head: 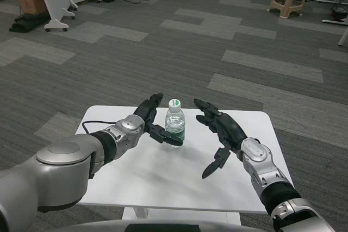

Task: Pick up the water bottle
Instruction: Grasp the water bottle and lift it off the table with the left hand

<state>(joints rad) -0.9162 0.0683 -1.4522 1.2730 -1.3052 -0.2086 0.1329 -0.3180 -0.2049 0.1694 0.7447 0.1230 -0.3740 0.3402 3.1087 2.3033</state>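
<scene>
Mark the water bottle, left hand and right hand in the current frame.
water bottle (175,125), head view, on its label.
left hand (153,120), head view, middle of the hand beside the bottle.
right hand (222,131), head view, on the palm.
</scene>
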